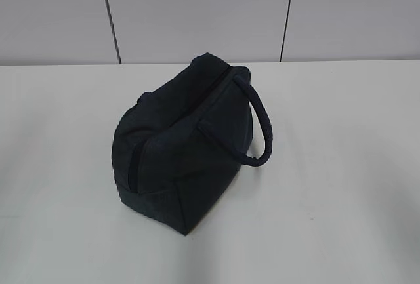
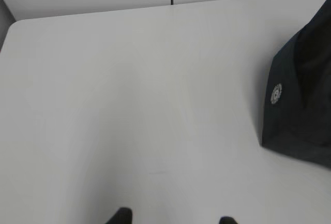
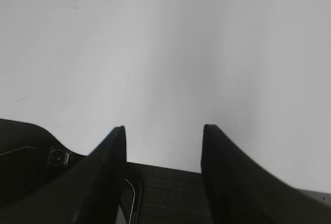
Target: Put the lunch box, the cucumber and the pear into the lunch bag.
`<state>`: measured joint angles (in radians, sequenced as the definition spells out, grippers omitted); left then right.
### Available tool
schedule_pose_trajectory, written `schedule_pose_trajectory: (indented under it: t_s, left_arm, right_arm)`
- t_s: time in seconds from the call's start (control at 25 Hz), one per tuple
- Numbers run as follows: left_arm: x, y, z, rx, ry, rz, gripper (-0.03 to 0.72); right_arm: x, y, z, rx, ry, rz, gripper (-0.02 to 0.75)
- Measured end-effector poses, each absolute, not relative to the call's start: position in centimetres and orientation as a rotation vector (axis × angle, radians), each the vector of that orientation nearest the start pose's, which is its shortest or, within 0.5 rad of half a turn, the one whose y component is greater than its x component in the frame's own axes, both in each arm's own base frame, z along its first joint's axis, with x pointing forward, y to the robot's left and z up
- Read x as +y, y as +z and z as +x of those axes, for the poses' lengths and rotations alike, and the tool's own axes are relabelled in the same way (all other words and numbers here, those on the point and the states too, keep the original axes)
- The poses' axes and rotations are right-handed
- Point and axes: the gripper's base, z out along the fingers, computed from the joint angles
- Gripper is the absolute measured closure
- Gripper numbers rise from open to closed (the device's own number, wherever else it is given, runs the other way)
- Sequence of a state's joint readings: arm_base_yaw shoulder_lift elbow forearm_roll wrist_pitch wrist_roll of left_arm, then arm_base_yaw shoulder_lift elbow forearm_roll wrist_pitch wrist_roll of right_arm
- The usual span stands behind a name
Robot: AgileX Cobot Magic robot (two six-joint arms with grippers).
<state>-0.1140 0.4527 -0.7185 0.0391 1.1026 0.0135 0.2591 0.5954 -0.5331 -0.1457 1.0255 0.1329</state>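
Observation:
The dark navy lunch bag (image 1: 187, 140) stands in the middle of the white table (image 1: 341, 218), its top zipped shut and its padded loop handle (image 1: 261, 121) hanging to the right. Its end with a small white logo shows at the right edge of the left wrist view (image 2: 302, 105). The lunch box, cucumber and pear are out of view. My left gripper (image 2: 175, 219) is open and empty over bare table, well left of the bag. My right gripper (image 3: 163, 131) is open and empty over bare table. Neither gripper shows in the exterior view.
A grey panelled wall (image 1: 197, 8) runs behind the table's far edge. The table's rounded far-left corner (image 2: 15, 25) shows in the left wrist view. Only bare white tabletop lies just in front of both grippers.

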Motion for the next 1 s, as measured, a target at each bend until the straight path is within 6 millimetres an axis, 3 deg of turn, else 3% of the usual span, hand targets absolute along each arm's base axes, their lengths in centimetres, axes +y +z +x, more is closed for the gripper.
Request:
schedule_pose_trajectory:
  t_s: [0.24, 0.52, 0.8, 1.0]
  left_arm:
    - [0.2, 28.7, 1.3, 2.192, -0.005, 0.135, 0.380]
    - [0.7, 28.1, -1.1, 2.055, 0.015, 0.121, 0.388]
    - [0.7, 28.1, -1.2, 2.048, 0.017, 0.120, 0.415]
    - [0.7, 28.1, -1.2, 2.049, 0.017, 0.120, 0.435]
  right_arm:
    - [-0.8, 27.4, 3.5, 2.398, -0.069, -0.154, 0.367]
    - [-1.9, 27.5, -0.7, 2.149, -0.021, -0.115, 0.367]
    - [-1.8, 27.2, -1.1, 2.115, -0.005, -0.148, 0.367]
    - [-1.0, 26.8, -1.0, 2.112, 0.042, -0.282, 0.367]
